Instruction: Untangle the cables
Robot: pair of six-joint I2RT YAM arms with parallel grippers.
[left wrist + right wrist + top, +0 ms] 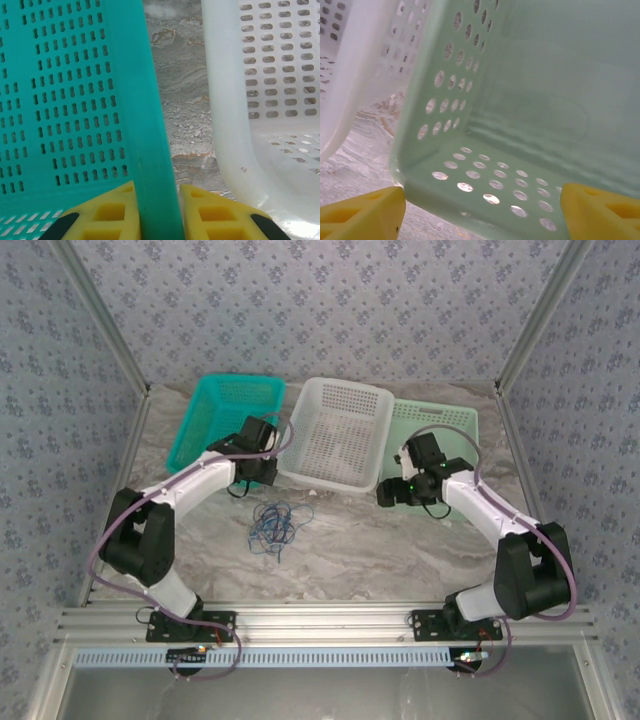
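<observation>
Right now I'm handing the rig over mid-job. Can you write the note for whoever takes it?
Left gripper: slightly open and opening, over the teal basket, at the rim facing the white basket.
Right gripper: wide open, one finger either side of the pale green basket's near corner, not gripping.
Cables: one tangled heap on the table, in front of the baskets and between the arms; neither gripper touches it.
Done: nothing untangled, judging by the heap.
Left: take both grippers off the baskets, then pull the cables apart.
</observation>
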